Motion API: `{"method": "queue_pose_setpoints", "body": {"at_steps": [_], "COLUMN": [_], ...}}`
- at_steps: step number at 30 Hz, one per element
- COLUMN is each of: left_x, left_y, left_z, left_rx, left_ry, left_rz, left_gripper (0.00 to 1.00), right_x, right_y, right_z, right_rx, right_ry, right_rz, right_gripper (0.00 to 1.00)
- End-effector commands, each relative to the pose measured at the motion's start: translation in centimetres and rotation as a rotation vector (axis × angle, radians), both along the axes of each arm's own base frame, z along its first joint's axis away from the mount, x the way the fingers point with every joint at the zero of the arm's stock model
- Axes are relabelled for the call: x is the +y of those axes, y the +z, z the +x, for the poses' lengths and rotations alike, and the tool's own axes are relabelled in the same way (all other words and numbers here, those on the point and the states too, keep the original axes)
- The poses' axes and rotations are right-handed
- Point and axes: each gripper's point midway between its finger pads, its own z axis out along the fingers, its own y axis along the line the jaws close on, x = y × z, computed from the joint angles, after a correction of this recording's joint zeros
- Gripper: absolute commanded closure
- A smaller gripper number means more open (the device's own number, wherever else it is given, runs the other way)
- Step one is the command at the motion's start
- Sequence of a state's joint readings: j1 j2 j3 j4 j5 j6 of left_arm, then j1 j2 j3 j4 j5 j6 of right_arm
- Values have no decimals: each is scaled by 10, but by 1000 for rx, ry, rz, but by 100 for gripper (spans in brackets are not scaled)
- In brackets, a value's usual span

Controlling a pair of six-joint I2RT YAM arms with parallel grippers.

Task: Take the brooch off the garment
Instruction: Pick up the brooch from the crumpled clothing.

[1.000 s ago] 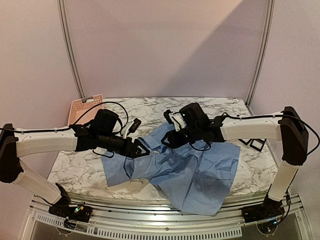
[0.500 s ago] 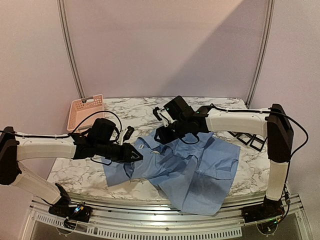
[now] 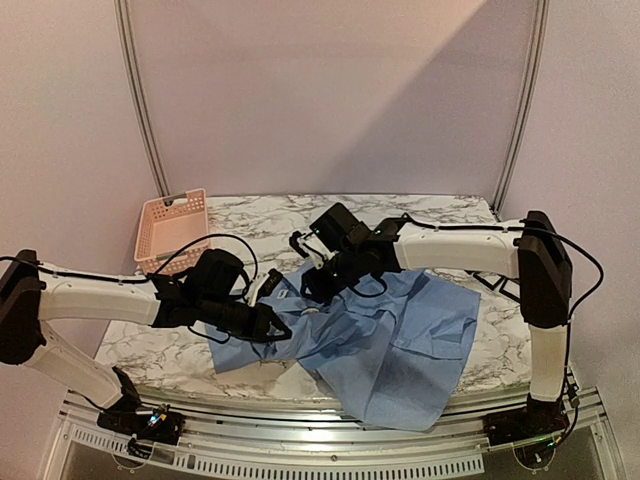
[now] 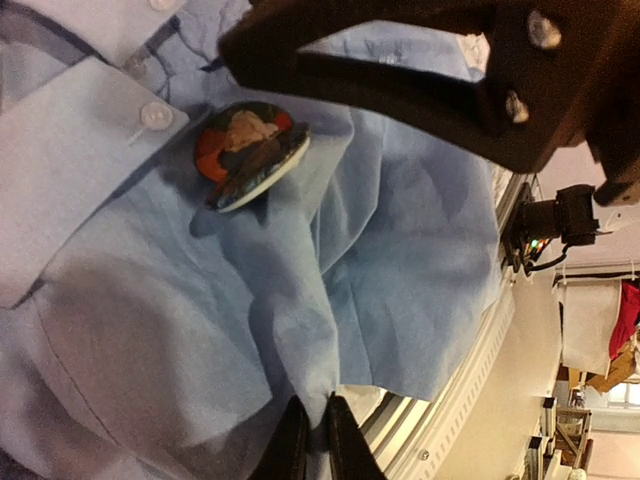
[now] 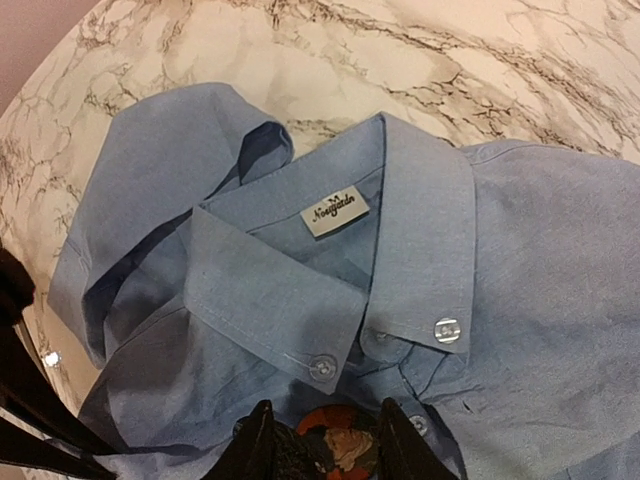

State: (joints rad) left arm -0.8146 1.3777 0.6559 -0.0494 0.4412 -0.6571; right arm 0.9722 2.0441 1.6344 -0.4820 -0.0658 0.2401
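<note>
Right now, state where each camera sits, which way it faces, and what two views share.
Top external: above and behind the bases, looking down across the marble table at the shirt; both arms show.
Left wrist: low beside the shirt, facing the brooch; left fingers pinch a fold at the bottom edge.
Right wrist: above the collar, facing down; right fingers open, straddling the brooch.
Shared: both wrist views show the brooch.
</note>
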Motion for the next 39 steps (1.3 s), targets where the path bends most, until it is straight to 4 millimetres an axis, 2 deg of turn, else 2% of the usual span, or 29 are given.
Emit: {"method": "queue_pose_setpoints", "body": {"at_steps": [1, 8, 14, 19, 26, 39], "left_x": [-1, 0, -1, -2, -3, -2], "left_y": [-15, -23, -24, -23, -23, -19], "left_z": [-15, -18, -19, -19, -17, -16], "left_rx": [29, 36, 42, 41, 38, 31], "left_ry": [-55, -58, -65, -66, -57, -42], "left_rz": [45, 63, 62, 61, 55, 48], "left_gripper": [91, 92, 92, 92, 91, 90], "right_x": [6, 12, 16, 19, 14, 5], "right_y": [-13, -20, -24, -26, -40, -47], "right_z": [-15, -32, -39, -40, -43, -42], "right_rx": [13, 57, 66, 58, 67, 36], "right_ry": [59, 105, 134, 150, 146, 117], "right_rz": [-47, -44, -32, -31, -68, -106], "right_gripper": [67, 66, 64, 64, 64, 68]}}
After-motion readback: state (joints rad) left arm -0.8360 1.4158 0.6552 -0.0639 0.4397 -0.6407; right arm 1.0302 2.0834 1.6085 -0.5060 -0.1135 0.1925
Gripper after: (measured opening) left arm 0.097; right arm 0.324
